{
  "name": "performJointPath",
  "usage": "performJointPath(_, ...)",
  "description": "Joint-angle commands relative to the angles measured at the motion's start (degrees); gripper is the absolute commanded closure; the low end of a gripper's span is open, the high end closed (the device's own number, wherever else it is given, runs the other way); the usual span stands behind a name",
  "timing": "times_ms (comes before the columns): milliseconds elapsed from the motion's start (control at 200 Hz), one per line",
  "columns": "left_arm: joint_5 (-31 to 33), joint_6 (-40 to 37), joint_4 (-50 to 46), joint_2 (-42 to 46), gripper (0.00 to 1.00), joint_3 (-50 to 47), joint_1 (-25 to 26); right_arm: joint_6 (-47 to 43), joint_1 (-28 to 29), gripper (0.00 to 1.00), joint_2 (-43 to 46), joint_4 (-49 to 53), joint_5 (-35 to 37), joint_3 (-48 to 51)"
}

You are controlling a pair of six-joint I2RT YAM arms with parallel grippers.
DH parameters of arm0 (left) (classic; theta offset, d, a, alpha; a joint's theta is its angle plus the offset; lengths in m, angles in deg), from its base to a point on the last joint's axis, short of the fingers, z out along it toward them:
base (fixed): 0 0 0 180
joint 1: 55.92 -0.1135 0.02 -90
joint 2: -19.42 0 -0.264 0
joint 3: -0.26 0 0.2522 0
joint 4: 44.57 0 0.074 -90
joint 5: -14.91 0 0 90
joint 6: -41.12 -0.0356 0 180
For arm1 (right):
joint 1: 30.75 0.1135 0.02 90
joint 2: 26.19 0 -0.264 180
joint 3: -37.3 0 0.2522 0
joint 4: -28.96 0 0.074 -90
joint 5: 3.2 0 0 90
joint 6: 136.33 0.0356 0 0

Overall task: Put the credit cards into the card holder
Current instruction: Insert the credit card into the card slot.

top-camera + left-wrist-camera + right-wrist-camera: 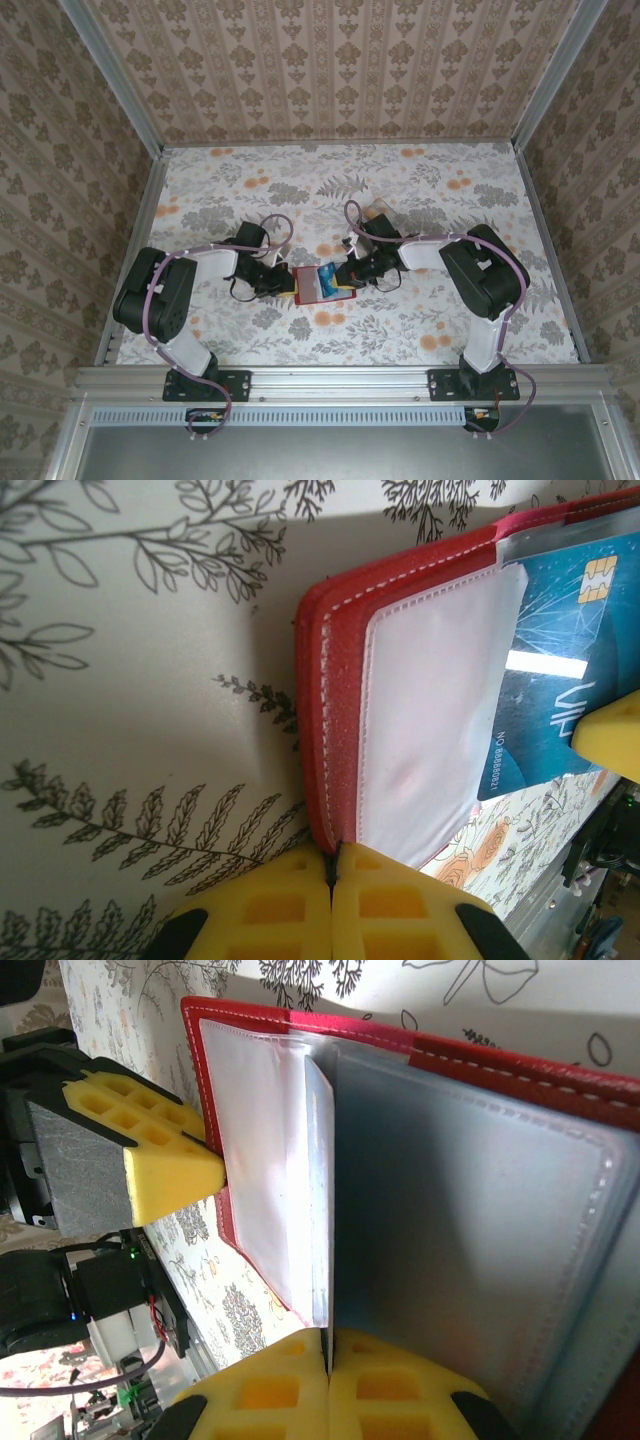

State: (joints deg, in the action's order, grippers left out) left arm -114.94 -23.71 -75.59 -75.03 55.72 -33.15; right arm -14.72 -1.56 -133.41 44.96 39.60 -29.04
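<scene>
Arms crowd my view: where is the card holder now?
In the top view, the card holder lies open on the table, between the left gripper and right gripper, the left shut on it, the right on the blue card.

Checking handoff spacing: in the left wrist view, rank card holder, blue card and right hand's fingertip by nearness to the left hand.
1. card holder: red corner pinched in the left hand, bottom centre.
2. blue card: upper right, past the clear pocket.
3. right hand's fingertip: right edge, over the card.

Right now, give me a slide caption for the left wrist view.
Left hand shut on the red holder's corner, a blue card at its clear pocket's edge.
</scene>
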Motion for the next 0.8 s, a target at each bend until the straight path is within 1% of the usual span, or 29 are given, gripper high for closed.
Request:
performJointPath(0,-0.01,-1.7,-0.33,-0.82,0.94,0.06,-0.44,-0.57,0.08,1.0,-1.32,2.43,-1.37,-0.64)
performJointPath(210,0.29,-1.45,-0.53,-0.69,0.96,0.12,-0.48,1.37,0.12,1.0,-1.85,-1.14,-4.07,0.04)
performJointPath(520,0.66,-1.34,-0.92,-0.21,0.97,0.23,-0.44,4.65,0.08,1.0,-1.85,-6.02,-5.81,1.07)
performJointPath(795,0.72,-1.21,-0.59,-0.34,0.98,0.15,-0.44,6.67,0.24,1.0,-4.09,-9.01,-6.46,2.19)
